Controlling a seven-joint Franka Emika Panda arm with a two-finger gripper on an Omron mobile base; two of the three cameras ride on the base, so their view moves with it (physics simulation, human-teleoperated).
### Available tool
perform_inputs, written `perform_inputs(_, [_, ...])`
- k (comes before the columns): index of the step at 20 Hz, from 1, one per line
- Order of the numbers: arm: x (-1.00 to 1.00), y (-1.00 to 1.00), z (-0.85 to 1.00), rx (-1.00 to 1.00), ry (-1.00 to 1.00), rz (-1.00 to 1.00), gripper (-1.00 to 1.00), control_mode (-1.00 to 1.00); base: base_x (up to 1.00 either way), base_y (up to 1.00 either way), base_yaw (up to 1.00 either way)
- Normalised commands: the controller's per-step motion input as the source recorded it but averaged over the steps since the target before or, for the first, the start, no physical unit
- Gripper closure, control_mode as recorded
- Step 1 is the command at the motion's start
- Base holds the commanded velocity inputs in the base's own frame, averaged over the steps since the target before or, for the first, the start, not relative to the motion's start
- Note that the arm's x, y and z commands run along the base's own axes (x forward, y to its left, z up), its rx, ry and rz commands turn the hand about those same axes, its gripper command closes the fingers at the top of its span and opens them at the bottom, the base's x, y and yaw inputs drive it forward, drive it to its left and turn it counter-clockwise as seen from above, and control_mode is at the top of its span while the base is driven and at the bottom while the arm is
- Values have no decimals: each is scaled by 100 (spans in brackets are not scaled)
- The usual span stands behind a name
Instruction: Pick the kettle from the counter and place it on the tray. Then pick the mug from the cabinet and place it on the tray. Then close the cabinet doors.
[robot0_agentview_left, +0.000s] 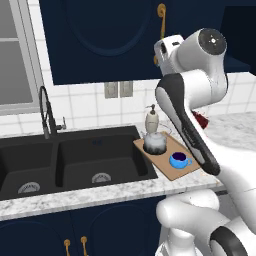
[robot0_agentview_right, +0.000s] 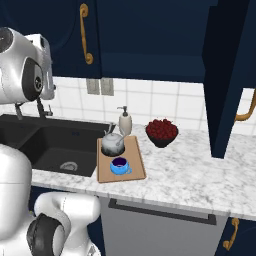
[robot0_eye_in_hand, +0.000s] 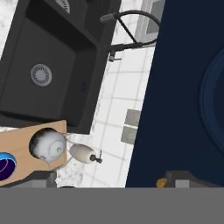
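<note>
kettle (robot0_agentview_left: 155, 141) is sitting on the tray (robot0_agentview_left: 163, 163), at the tray's back end nearest the wall. the mug (robot0_agentview_left: 179, 160) is on the same tray at its front end, just beside the kettle, handle sticking out to the side. the tray lies on the counter (robot0_agentview_right: 200, 170) with its left edge right along the right rim of the black sink (robot0_agentview_left: 75, 160).

just off the tray's back edge stands the cream soap bottle (robot0_agentview_left: 152, 120), near the kettle. the dark bowl of red fruit (robot0_agentview_right: 161, 132) is on the counter to the right of the tray, close to the back wall.

the gripper (robot0_eye_in_hand: 116, 180) is up at the wall cabinet, pointing at the face of a shut navy door (robot0_eye_in_hand: 183, 87) with the arched panel line. in the hand view the two fingertips sit wide apart with nothing between them, and a bit of brass handle (robot0_eye_in_hand: 161, 183) peeks out next to one tip.

in the right base view another tall cabinet door (robot0_agentview_right: 225, 75) stands swung out over the counter's right part.
</note>
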Motion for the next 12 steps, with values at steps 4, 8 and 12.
perform_inputs(4, [-74,-19,-1,-1,0,-17,-100,-100,0,0,0])
perform_inputs(8, [-66,-26,0,-2,0,-20,-100,-100,0,0,0])
perform_inputs(12, [-58,-36,-1,0,0,-20,-100,-100,0,0,0])
